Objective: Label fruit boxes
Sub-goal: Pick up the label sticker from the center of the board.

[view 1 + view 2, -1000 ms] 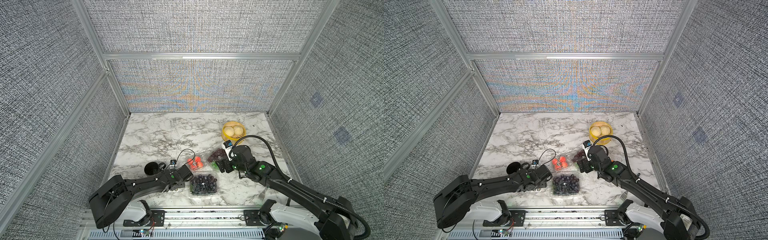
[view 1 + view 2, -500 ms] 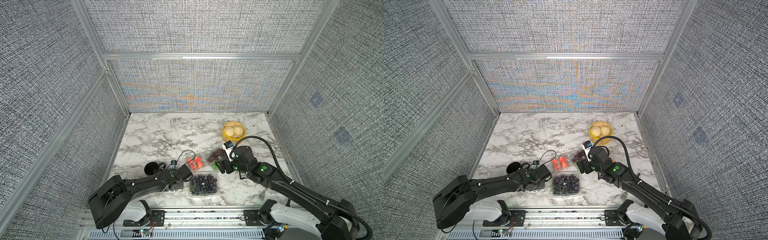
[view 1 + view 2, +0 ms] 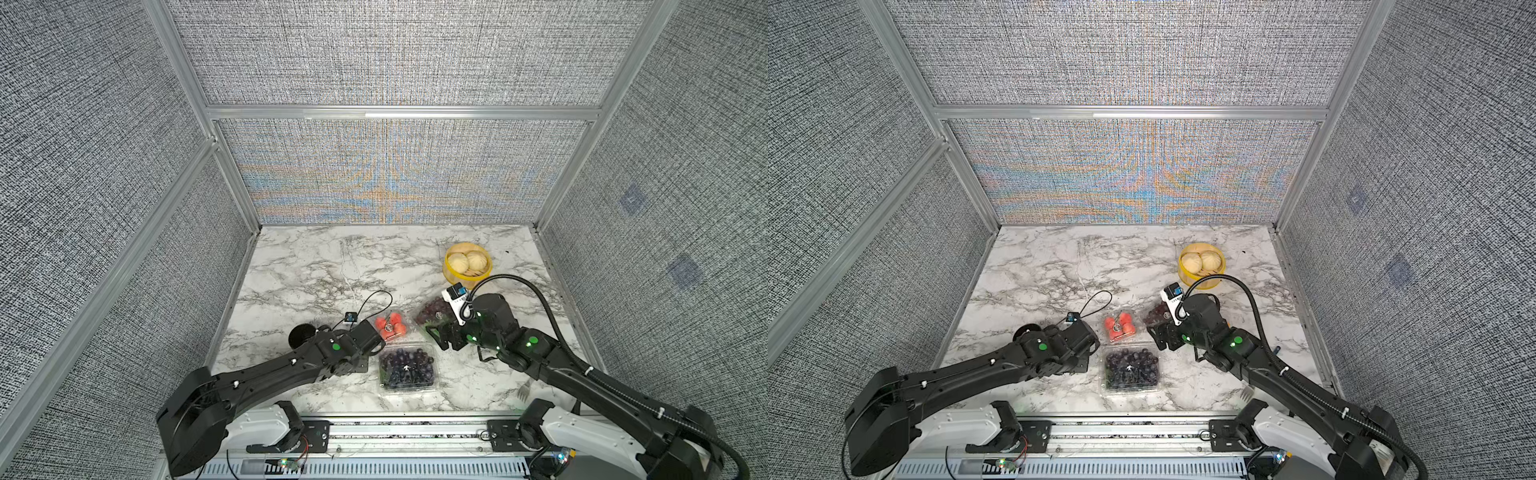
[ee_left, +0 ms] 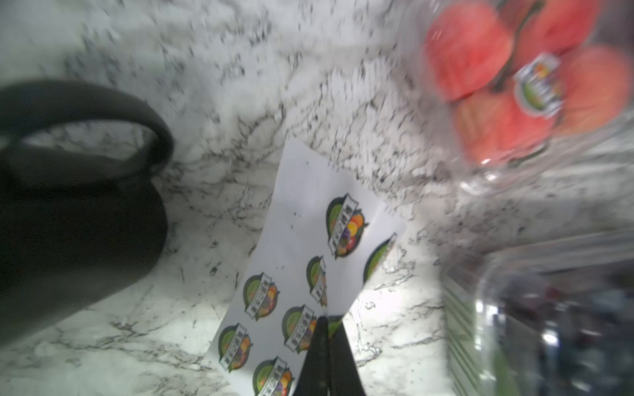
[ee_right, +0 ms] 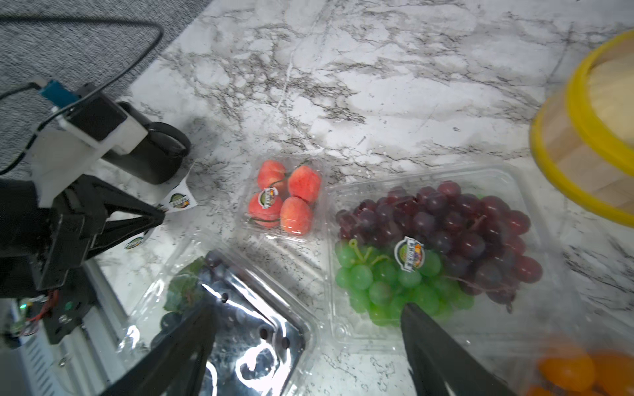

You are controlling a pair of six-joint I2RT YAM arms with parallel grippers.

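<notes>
I work on a white marble-veined table (image 3: 332, 266) walled by grey woven panels on aluminium rails; four clear fruit boxes sit near my front edge. The red-fruit box (image 5: 284, 197) holds four fruits and wears one round label; at its three o'clock in a top view lies the purple-and-green grape box (image 5: 435, 253), also with one label; the dark grape box (image 3: 407, 368) sits at the red one's six o'clock; the orange-fruit box (image 5: 579, 370) shows only a corner. One yellow steamer basket (image 3: 467, 262) with two buns stands at one o'clock; one black mug (image 4: 68, 205) at nine o'clock. My left gripper (image 4: 326, 329) has its jaws clenched on the sticker sheet (image 4: 308, 267); my right gripper (image 5: 308, 329) hangs released, jaws wide, above the grape boxes.
</notes>
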